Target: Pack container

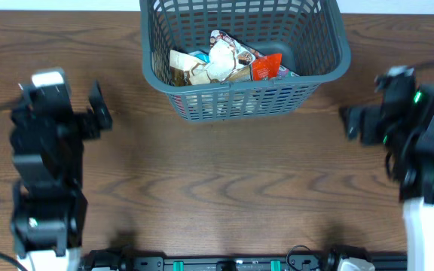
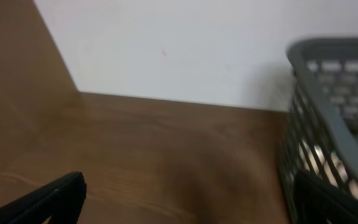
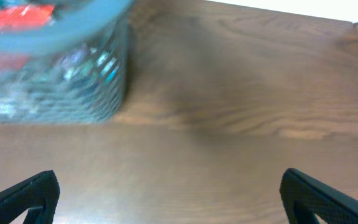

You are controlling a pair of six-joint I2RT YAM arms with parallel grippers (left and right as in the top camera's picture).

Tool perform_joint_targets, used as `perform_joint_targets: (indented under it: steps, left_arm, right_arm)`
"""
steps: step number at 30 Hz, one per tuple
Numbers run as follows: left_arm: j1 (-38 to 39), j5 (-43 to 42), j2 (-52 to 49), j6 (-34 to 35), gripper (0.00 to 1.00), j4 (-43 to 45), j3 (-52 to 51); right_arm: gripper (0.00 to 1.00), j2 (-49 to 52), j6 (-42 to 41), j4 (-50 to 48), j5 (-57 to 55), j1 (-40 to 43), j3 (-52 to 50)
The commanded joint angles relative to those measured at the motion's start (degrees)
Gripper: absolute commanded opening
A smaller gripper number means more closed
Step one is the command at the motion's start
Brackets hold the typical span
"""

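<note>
The container (image 1: 336, 38), a dark grey-teal lattice basket, stands at the far middle of the table. Several snack packs (image 1: 224, 64) lie inside it, white, tan and orange. My left gripper (image 1: 100, 109) hovers left of it, open and empty. In the left wrist view the container (image 2: 328, 93) fills the right edge, and the left gripper (image 2: 188, 202) has only bare wood between its fingers (image 2: 55, 199). My right gripper (image 1: 350, 124) is to the container's right, open and empty. The right wrist view shows the container (image 3: 55, 87) blurred at upper left, and the right gripper (image 3: 169, 196) spread wide over the table.
A brown wooden table (image 1: 224, 196) lies between the two arms. A white wall (image 2: 166, 43) runs behind the table's far edge. Cables and a rail (image 1: 224, 263) line the near edge.
</note>
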State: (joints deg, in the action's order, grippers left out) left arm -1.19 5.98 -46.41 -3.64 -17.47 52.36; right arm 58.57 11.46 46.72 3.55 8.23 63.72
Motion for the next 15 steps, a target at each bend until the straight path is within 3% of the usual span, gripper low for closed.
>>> perform_joint_targets:
  steps: [1, 9, 15]
  left_arm:
    - [-0.13, -4.35, 7.19, 0.55, 0.99, 1.11, -7.96]
    - [-0.09, -9.88, 23.74, 2.08, 0.99, 0.07, -20.79]
    - [-0.07, -9.88, 30.8, 2.03, 0.99, -4.87, -23.04]
  right_arm:
    - [0.99, -8.39, -2.95, -0.07, -0.79, -2.38, -7.06]
    - [0.99, -29.86, -4.35, 2.08, -0.74, -6.69, -18.38]
    - [0.99, -36.28, -5.31, 3.96, -0.15, -7.56, -19.08]
